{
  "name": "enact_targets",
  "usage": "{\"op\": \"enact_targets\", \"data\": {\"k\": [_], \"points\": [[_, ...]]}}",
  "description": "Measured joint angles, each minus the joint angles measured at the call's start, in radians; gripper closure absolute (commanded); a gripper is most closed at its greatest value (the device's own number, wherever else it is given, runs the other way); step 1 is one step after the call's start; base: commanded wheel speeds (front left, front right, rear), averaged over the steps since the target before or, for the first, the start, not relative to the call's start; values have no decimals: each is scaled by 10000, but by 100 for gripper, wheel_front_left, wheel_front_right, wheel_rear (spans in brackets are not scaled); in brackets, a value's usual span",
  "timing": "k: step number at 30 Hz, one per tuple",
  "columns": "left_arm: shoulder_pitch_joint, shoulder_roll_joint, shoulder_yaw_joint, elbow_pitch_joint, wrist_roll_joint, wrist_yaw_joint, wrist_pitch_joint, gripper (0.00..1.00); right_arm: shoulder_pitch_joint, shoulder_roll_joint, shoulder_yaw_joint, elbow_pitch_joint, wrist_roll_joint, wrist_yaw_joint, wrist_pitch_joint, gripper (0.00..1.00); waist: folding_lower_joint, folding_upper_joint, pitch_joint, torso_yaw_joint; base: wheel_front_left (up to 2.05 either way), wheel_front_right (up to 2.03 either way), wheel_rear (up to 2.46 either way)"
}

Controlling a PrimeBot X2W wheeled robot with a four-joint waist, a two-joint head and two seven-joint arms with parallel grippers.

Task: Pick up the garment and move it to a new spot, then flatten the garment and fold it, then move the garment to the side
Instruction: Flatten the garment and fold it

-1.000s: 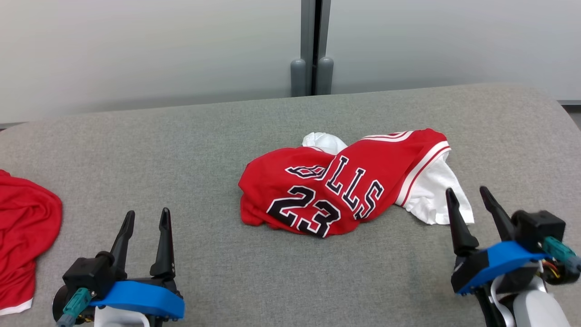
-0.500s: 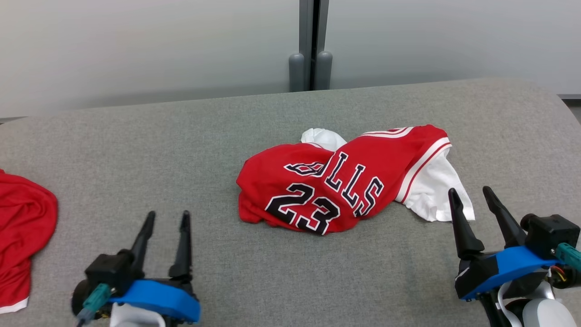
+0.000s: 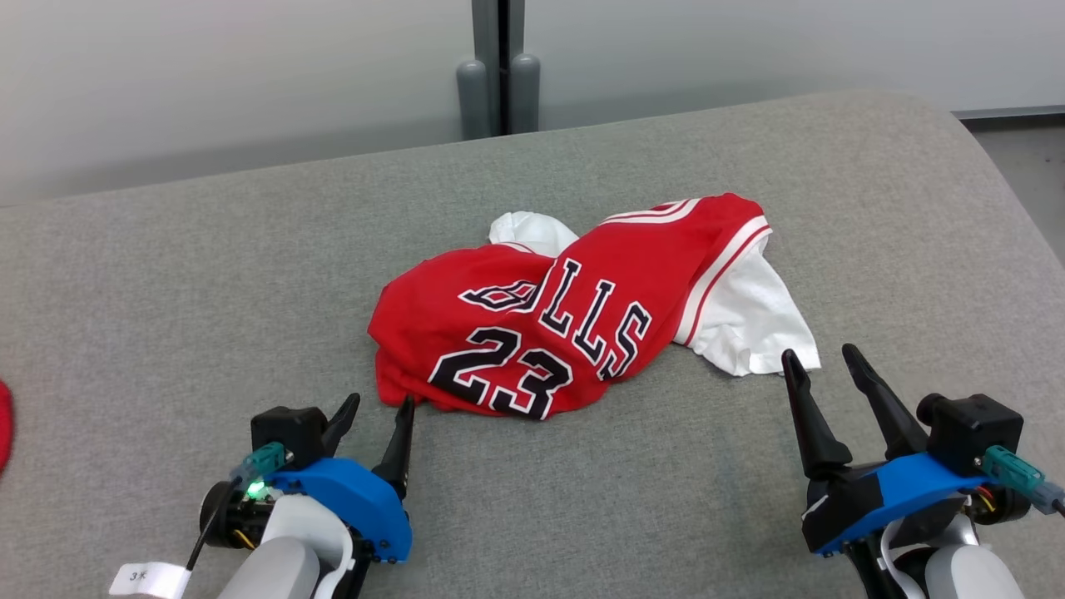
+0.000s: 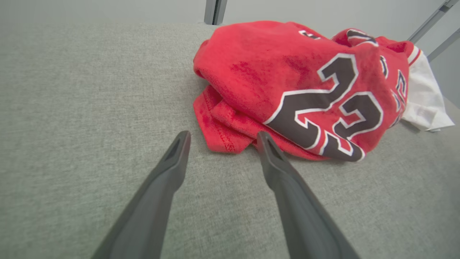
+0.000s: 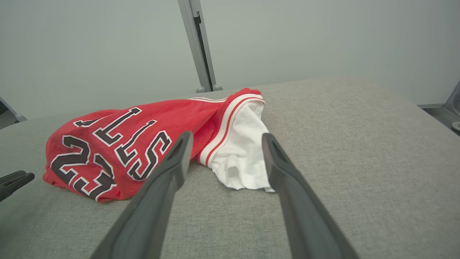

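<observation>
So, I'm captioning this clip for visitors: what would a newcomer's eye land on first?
The crumpled red jersey numbered 23, centred on the grey padded surface, with white fabric spilling from its right side. Then both open grippers: the left gripper at the jersey's near corner, the right gripper just short of the white fabric.

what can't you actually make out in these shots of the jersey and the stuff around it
- jersey, head view: its underside and full shape, hidden by its own bunched folds.
- red cloth, head view: cut off by the left edge.
- white label, head view: print too small to read.
- left gripper, left wrist view: whether its jaws touch the jersey hem; too close to tell.
</observation>
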Motion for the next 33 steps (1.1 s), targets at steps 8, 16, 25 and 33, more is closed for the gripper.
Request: {"op": "enact_targets", "data": {"k": [8, 16, 25, 33], "points": [[-965, -82, 230, 1505, -282, 105, 495, 0, -174, 2, 199, 201, 146, 0, -217, 0, 0, 0, 301, -537, 0, 0, 0], [-1716, -238, 219, 2343, -562, 19, 1315, 100, -239, 2, 211, 349, 192, 0, -357, 0, 0, 0, 418, -749, 0, 0, 0], [-1544, -633, 690, 581, -1083, -293, -176, 100, -237, 2, 52, 441, 316, 0, -395, 0, 0, 0, 89, -256, 0, 0, 0], [-675, -353, 581, -3112, -957, 42, -73, 100, -197, 0, -88, 290, 253, 0, -253, 0, 0, 0, -239, 356, 0, 0, 0]]}}
